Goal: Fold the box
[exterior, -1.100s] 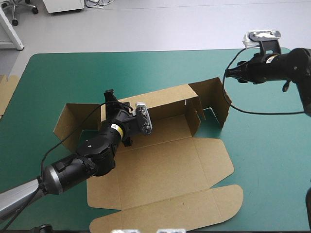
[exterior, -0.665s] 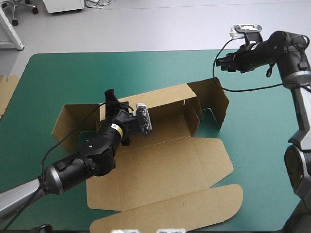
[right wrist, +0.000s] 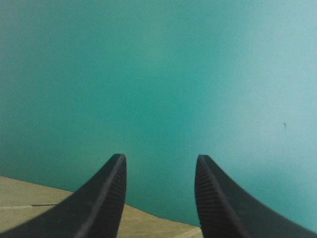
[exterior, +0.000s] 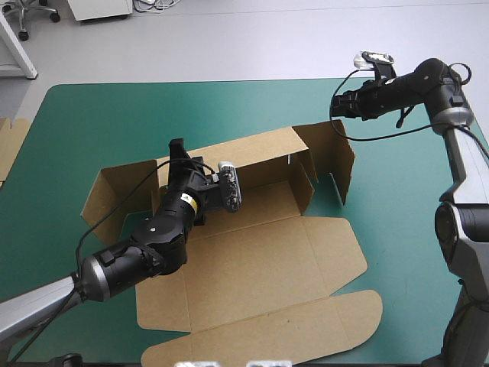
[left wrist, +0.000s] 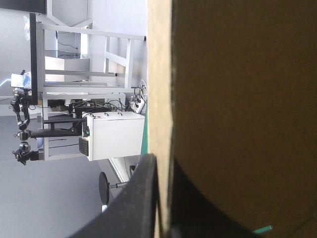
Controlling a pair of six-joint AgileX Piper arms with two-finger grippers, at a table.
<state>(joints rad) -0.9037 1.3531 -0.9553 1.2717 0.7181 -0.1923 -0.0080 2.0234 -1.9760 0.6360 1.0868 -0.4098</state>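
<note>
Your left hand pinches the raised back wall of the box near its left end, board between the fingers. Your right hand hangs with fingers apart just beyond the raised right flap, over the teal-green surface. The box sits mid-surface, lid flat toward the near edge

Jaws apart over teal-green cover, brown box edge beneath.
</note>
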